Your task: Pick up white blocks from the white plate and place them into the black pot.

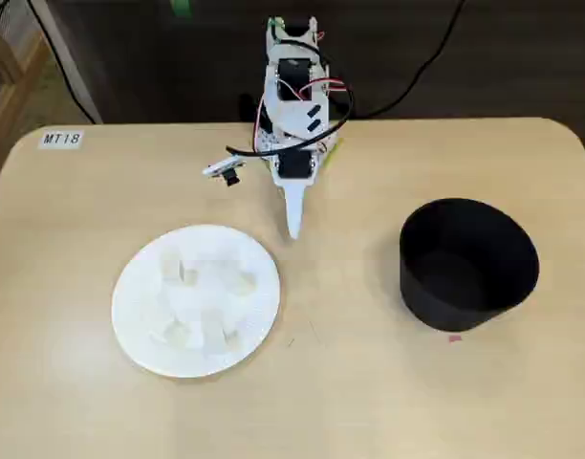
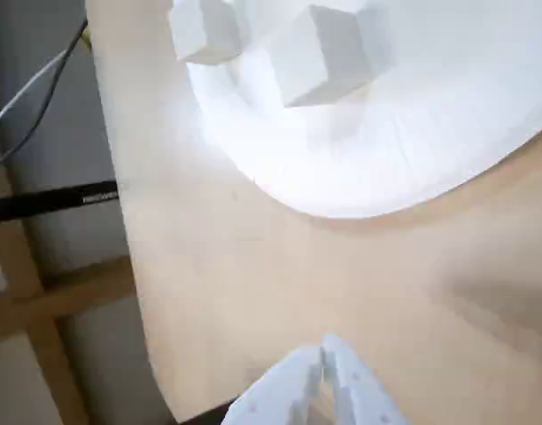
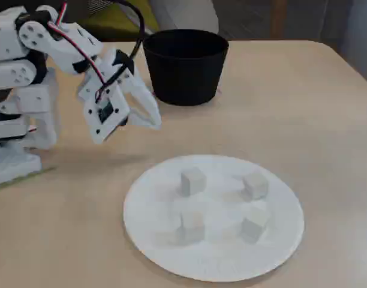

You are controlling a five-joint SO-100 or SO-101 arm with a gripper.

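Going left to right in a fixed view: your white plate point(image 1: 130, 325) sits left of the tool point(image 1: 293, 228) with four white blocks point(image 3: 193, 180) on it. The tool hangs over bare table point(image 1: 350, 382), fingers together, holding nothing, and the black pot point(image 1: 467, 263) is well off to its right. Heads up, those white blocks barely stand out against that plate, so you could easily misjudge the grab and shove one away.
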